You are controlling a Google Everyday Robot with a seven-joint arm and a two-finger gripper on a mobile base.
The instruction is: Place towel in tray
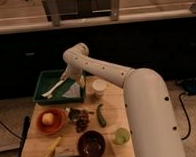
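A white towel lies in the green tray at the back left of the wooden table. It is in the tray's front right part, below the gripper. My gripper is over the tray's right half. Whether it holds the towel cannot be told.
A white cup stands right of the tray. In front are an orange bowl with an apple, dark grapes, a green vegetable, a dark bowl, a green cup and a banana.
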